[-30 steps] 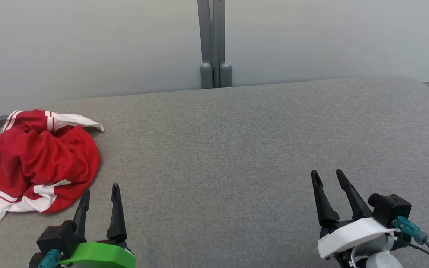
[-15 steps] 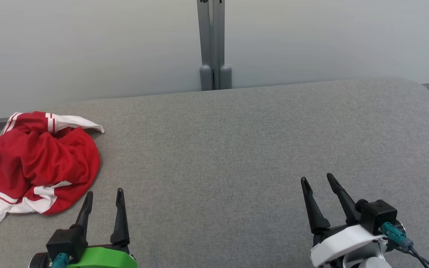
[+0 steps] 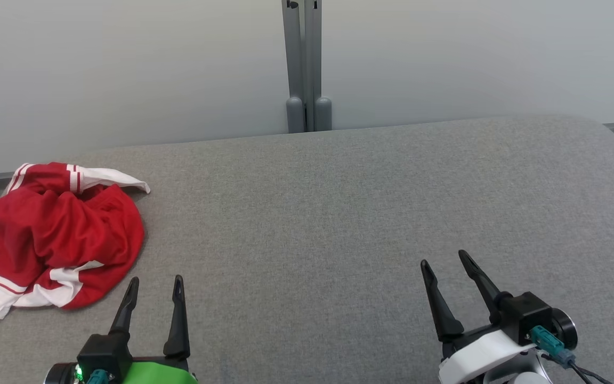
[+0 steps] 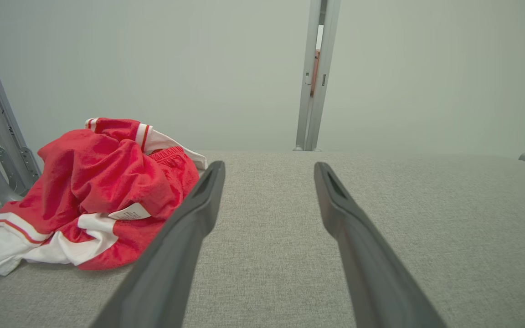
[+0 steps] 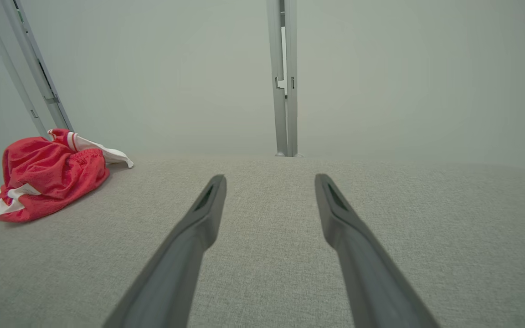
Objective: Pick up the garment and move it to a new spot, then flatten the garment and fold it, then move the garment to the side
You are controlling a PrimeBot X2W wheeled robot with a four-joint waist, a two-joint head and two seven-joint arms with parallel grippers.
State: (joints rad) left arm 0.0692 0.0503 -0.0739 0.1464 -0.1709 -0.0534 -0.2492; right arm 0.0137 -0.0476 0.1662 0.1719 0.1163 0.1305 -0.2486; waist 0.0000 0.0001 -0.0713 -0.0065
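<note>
Garment [image 3: 56, 234]: a crumpled red-and-white heap is left at the far-left edge of the surface [image 3: 312, 213]; it is not yet picked up.
Left gripper [image 3: 156, 281]: it is held just beside the heap's near edge, jaws spread wide with nothing gripped, likely readied for the pick-up.
Right gripper [image 3: 444, 257]: it is kept well apart at the right, jaws wide and empty.
Change: against a second ago, both grippers are seen lower, the left shifted slightly rightward and the right drawn inward; the garment is unmoved, apart from a slight camera shift.
</note>
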